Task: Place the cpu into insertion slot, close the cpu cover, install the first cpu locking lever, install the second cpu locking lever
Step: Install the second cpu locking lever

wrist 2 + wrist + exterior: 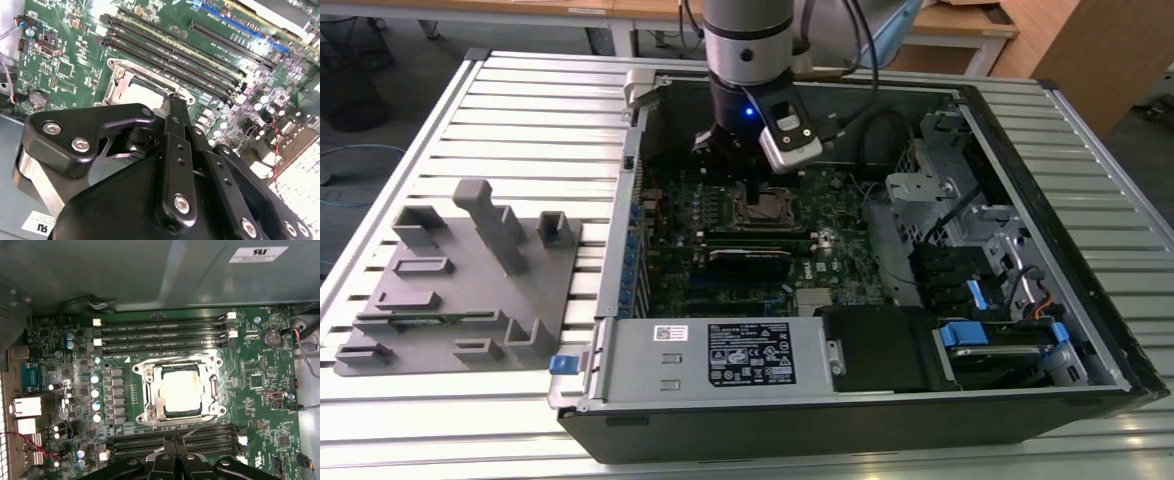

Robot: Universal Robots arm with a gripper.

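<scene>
The cpu [181, 389], a pale metal square, lies in the socket on the green motherboard [260, 390]. The silvery cpu cover [150, 392] lies flat around it, and the chip shows through its window. A thin wire locking lever [200, 426] runs slanted from the socket's corner to my fingertips. My gripper [175, 439] is shut, its black tips right at the lever's free end beside the socket. In the second wrist view the gripper [172, 97] points down at the socket's edge, next to the cpu [142, 92]. The exterior view has the gripper [761, 192] low over the socket [761, 210].
Black memory slots [165, 330] run along both sides of the socket. The open computer case [1067, 200] walls the board in, with a drive cage [934, 190] and a power supply [720, 355]. A grey fixture [454, 270] stands on the slatted table at the exterior view's left.
</scene>
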